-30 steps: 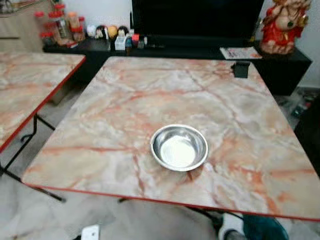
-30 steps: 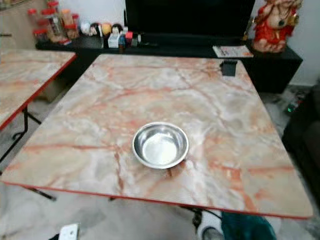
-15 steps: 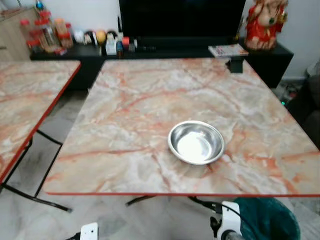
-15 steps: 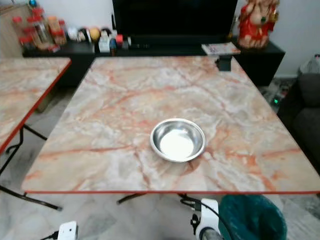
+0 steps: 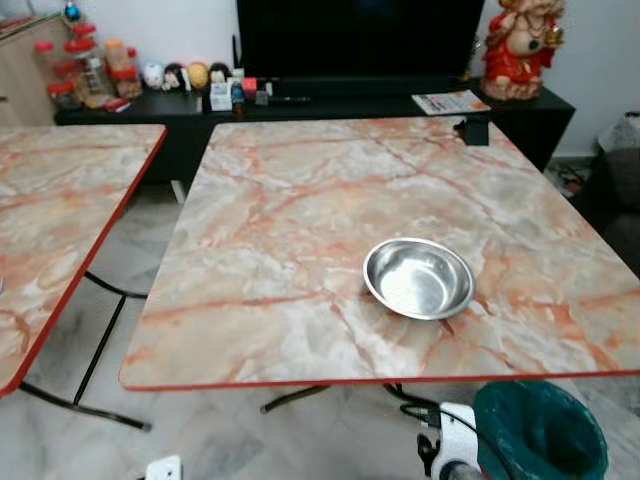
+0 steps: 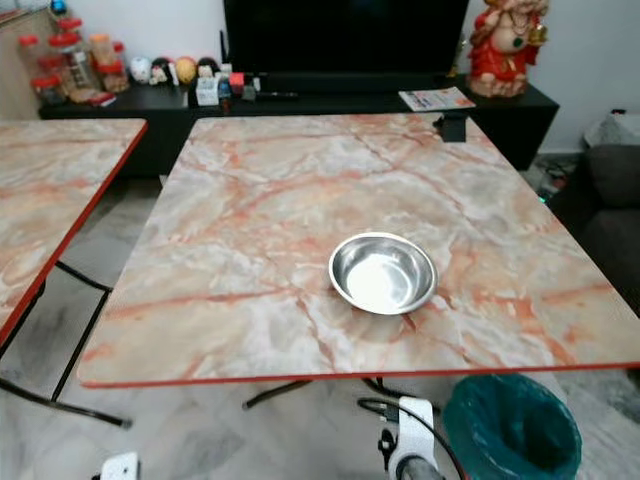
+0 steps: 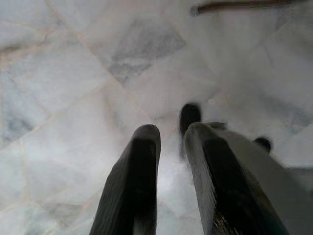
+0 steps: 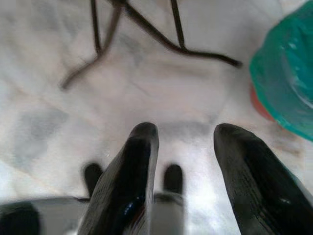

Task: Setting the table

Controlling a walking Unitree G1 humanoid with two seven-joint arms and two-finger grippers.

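While both arms hang low over the pale marble floor, the left gripper has its jaws nearly closed on nothing, and the right gripper has its jaws spread apart, empty. Near the right one stand black bench legs and a teal-lined bin, the latter blurred. Above, the steel bowl sits upright, mouth up, on the marble-patterned bench, toward its near edge. A second bench stands to the left; a black unit with jars and a red figure lies beyond.
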